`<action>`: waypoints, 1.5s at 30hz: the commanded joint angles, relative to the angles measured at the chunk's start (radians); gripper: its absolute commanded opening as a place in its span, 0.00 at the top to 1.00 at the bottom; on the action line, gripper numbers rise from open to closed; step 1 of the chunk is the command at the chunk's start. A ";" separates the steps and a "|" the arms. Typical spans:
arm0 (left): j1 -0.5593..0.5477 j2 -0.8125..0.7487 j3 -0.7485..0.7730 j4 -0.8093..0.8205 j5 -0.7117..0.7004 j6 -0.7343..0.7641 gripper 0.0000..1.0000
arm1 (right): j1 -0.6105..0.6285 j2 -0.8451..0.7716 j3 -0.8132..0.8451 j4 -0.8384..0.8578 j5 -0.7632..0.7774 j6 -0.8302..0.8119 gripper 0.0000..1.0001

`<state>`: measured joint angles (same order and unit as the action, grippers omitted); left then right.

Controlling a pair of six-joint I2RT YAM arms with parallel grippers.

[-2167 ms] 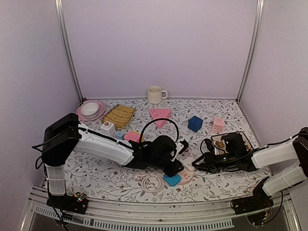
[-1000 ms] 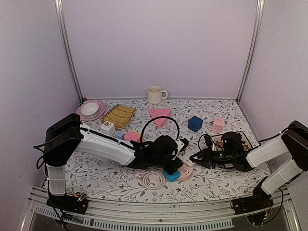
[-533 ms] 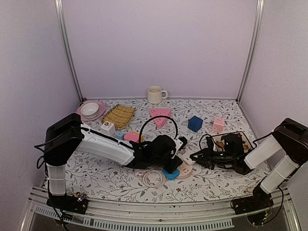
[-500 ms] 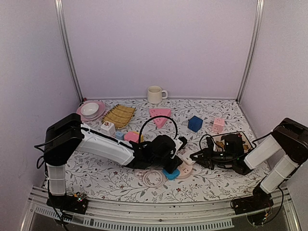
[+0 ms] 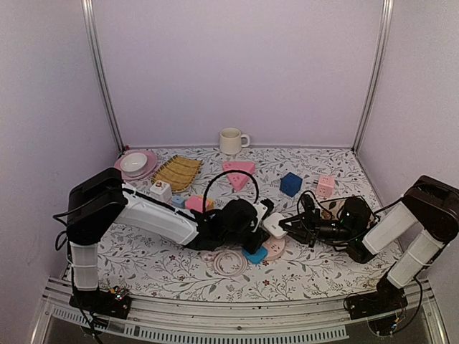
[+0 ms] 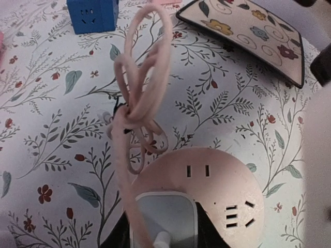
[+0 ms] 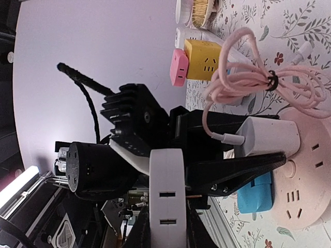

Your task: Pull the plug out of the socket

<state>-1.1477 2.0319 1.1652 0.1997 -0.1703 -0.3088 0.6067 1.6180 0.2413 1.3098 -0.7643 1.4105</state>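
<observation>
The right gripper (image 5: 282,226) gripped the white plug (image 7: 166,196), which had come up off the pink socket (image 6: 220,183) since earlier. The left gripper (image 6: 164,235) clamped the charger (image 6: 165,213).

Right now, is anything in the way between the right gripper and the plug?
Nothing visible is. The right gripper is shut on the white plug, holding it apart from the pink round socket. The left gripper grips the white charger on that socket, off to one side.
</observation>
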 commanded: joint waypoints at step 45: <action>0.071 -0.118 -0.102 -0.016 -0.018 -0.073 1.00 | -0.117 0.191 0.914 -1.564 1.019 -1.070 0.96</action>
<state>-1.0878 1.9549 1.0702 0.1932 -0.1909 -0.3790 0.5014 1.7306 1.0569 -0.2550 0.2428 0.3805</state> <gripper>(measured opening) 0.271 0.167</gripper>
